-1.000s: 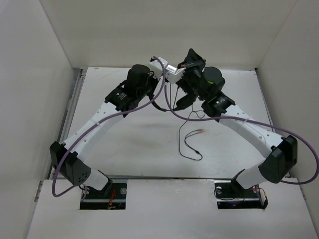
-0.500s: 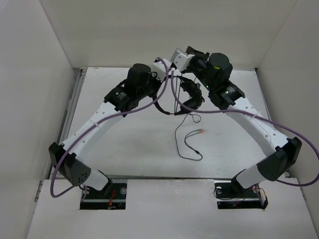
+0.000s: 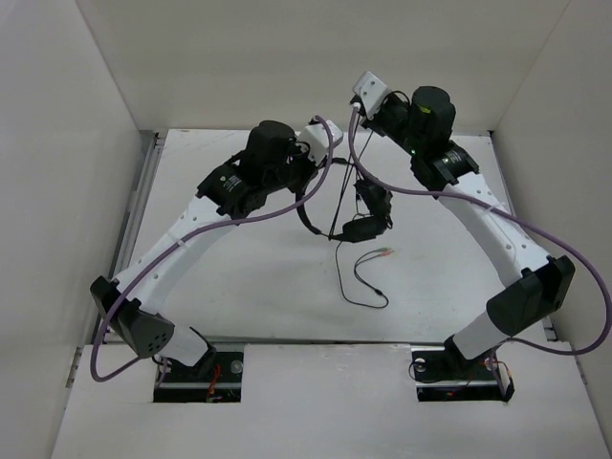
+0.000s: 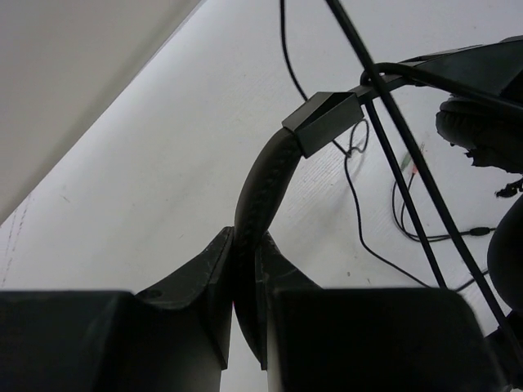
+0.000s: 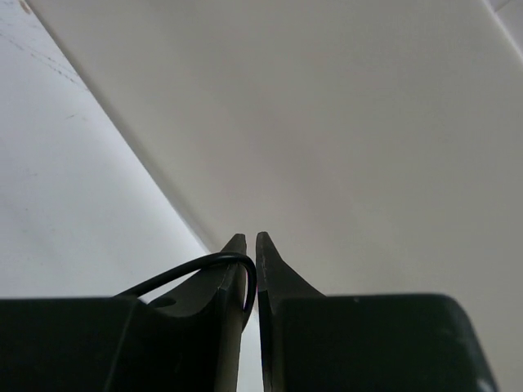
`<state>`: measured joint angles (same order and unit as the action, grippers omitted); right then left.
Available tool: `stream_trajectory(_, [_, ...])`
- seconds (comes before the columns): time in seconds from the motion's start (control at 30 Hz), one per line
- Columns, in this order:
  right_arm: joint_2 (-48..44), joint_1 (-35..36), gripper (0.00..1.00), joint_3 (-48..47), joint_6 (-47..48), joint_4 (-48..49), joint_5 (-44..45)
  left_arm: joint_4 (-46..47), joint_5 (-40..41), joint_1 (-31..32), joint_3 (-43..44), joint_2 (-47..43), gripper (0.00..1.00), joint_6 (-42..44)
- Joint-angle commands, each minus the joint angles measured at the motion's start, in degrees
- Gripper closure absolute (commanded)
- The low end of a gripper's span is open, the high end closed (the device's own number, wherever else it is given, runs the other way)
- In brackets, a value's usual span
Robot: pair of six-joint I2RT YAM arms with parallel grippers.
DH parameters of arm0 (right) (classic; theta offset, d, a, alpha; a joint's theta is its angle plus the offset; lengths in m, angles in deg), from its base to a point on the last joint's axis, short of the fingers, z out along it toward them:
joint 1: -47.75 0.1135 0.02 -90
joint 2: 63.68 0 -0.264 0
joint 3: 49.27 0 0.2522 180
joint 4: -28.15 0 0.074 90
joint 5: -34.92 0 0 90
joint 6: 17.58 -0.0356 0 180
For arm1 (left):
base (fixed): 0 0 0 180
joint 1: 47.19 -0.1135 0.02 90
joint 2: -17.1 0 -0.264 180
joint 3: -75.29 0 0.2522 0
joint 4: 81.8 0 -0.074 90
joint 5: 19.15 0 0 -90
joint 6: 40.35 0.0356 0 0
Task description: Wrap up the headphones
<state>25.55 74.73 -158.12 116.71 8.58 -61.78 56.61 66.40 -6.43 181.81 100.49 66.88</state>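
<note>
Since a second ago the right arm has turned its claw almost on the spot, keeping hold of the cable (image 5: 188, 269). The small slack loop that lay just under the earcups is now hidden from above. The headphones (image 3: 368, 215), then half hidden under the right wrist, now hang in plain view above the middle of the white surface (image 3: 249, 277). The red and green plugs (image 3: 384, 252) and the cable's long curl have stayed where they lay.

The left claw (image 4: 247, 245) is pressed together on the headband (image 4: 261, 175), a narrow arc of stitched matte padding ending in an angular hard-plastic bracket (image 4: 323, 122). Beyond it a soft, wrinkled earcup (image 4: 478, 131) shows at the right edge, crossed by straight runs of the thin, glossy black wire.

The right claw (image 5: 249, 241) has its smooth, tapered black fingers all but closed, only a slit between them. They pinch the cable, which loops over one tip and drops into the gap.
</note>
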Motion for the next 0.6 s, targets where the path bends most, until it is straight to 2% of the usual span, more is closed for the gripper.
stream_trajectory(0.0, [0.3,-3.1,0.85,0.0,-7.6,3.5,-3.2,-2.0,-4.3,1.0,5.2,-4.0,1.00,1.4])
stream_trajectory(0.17, [1.0,-5.9,0.84,3.8,-15.1,4.5,-8.1,-2.6,-4.9,0.4,8.6,-4.6,1.00,1.2])
stream_trajectory(0.3, [1.7,-7.5,0.85,6.9,-24.0,4.8,-16.7,-3.9,-7.2,0.2,13.5,-4.2,1.00,0.2])
stream_trajectory(0.47, [2.5,-10.1,0.87,11.3,-43.8,11.2,-34.6,-5.3,-9.5,-0.5,22.5,-2.5,1.00,-1.3])
stream_trajectory(0.57, [2.6,-9.9,0.86,15.6,-58.2,20.7,-42.3,-6.0,-10.9,-0.7,27.3,-1.3,1.00,-2.8])
